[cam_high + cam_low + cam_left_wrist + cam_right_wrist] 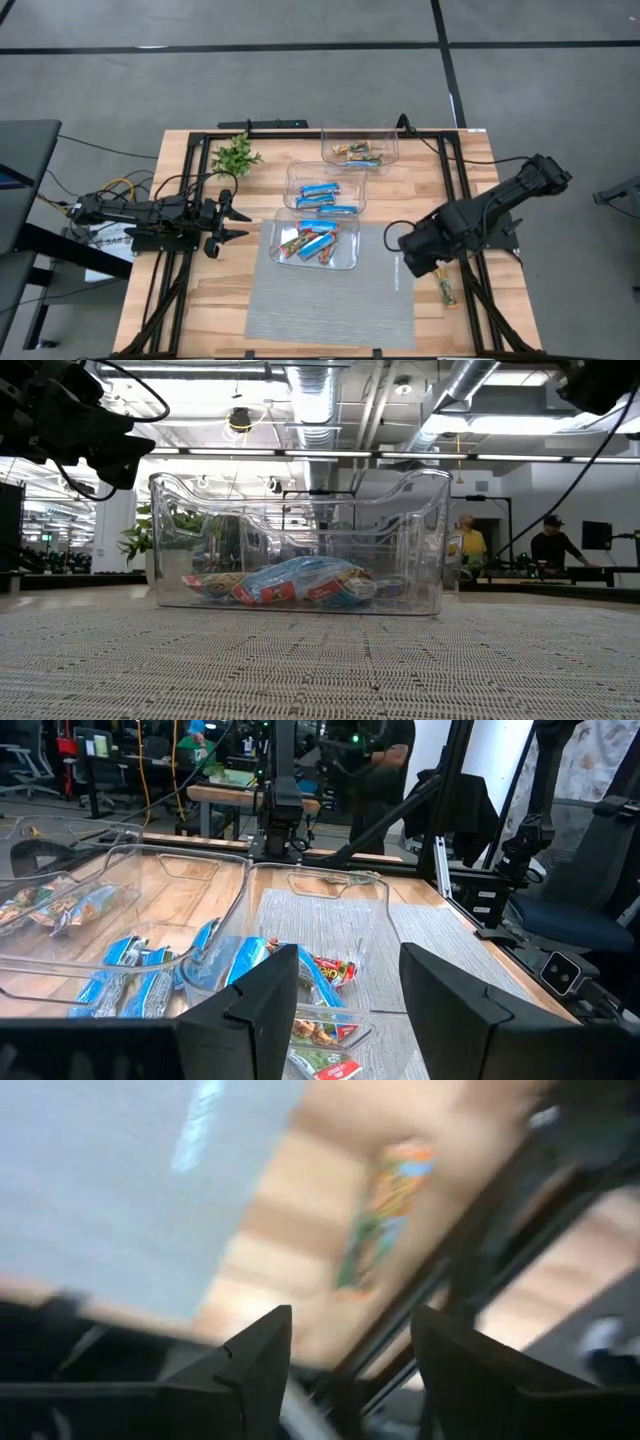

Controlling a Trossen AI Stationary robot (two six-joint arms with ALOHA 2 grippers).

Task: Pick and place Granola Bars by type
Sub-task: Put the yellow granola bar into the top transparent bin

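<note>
Here, no legible writing on any wrapper. Right claw (424, 262) spread wide, empty, above a lone orange-green wrapped granola bar (445, 289) on the wooden desk (190, 165). Left claw (232, 222) likewise parted, empty, beside the clear plastic bins (350, 255) holding blue and multicolour bars (318, 240).

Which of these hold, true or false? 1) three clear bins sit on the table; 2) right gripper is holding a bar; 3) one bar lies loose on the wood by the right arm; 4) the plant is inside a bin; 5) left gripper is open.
1) True: far bin, middle bin, near bin.
2) False: the right gripper is open and empty, beside the mat.
3) True: a loose bar lies on bare wood near that gripper.
4) False: the plant stands on the table, outside the bins.
5) True: the left gripper is open, empty, beside the near bin.
</note>
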